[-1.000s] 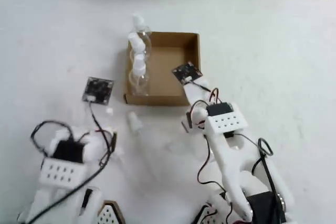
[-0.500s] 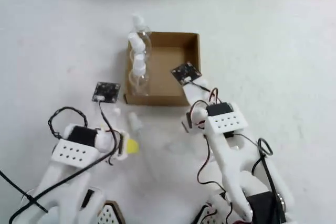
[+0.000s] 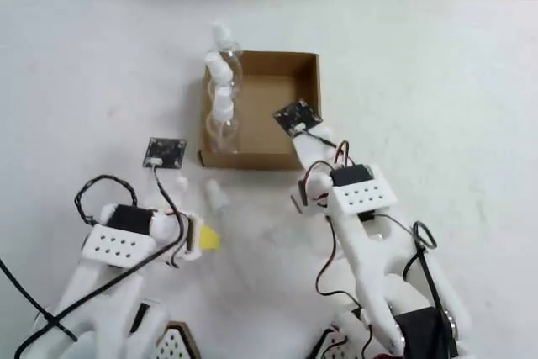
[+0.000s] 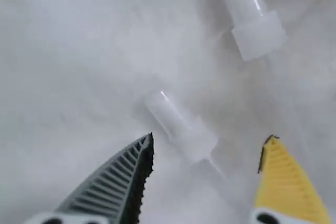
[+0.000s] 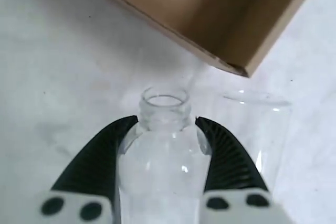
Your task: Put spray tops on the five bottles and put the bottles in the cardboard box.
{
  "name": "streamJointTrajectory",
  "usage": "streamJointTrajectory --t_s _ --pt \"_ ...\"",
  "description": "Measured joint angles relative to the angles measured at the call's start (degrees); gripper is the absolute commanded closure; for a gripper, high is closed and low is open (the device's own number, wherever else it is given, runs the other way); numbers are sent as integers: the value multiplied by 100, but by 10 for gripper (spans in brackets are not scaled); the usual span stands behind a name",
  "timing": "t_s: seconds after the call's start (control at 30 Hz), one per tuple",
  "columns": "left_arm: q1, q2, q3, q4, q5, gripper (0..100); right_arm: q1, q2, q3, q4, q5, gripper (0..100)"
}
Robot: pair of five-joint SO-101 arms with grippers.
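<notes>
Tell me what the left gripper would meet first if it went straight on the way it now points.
Probably the nearer spray top, which lies on the table just ahead of the open left gripper, in line with its gap. A second spray top lies farther on.

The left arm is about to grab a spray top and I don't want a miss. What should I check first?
1. Left gripper open: ok.
2. Spray top lined up between its fingers: ok, it lies on its side just ahead of the tips.
3. Fingers low enough to close on it: cannot tell.
4. Right gripper shut on the bottle: ok.
5. Bottle neck open, no top on it: ok.
6. Room in the box: ok, bare floor beside the capped bottles.
</notes>
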Motion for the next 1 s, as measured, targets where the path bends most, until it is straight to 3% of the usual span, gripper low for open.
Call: streamJointTrajectory --t_s 0.4,0.47,0.57,0.67,0.8,1.0 --pt "-18 2189 -360 -712 176 695 0 0 141 -158 9 982" --pt "-18 2321 -387 -782 246 773 0 0 141 -158 9 982" --pt "9 2338 -440 -791 255 988 0 0 141 -158 9 982" --pt "44 2251 -484 -809 229 917 0 0 141 -158 9 982" --pt "26 1952 -466 -835 0 941 0 0 141 -158 9 982" --pt "-18 1275 -835 -255 -1125 958 0 0 141 -158 9 982"
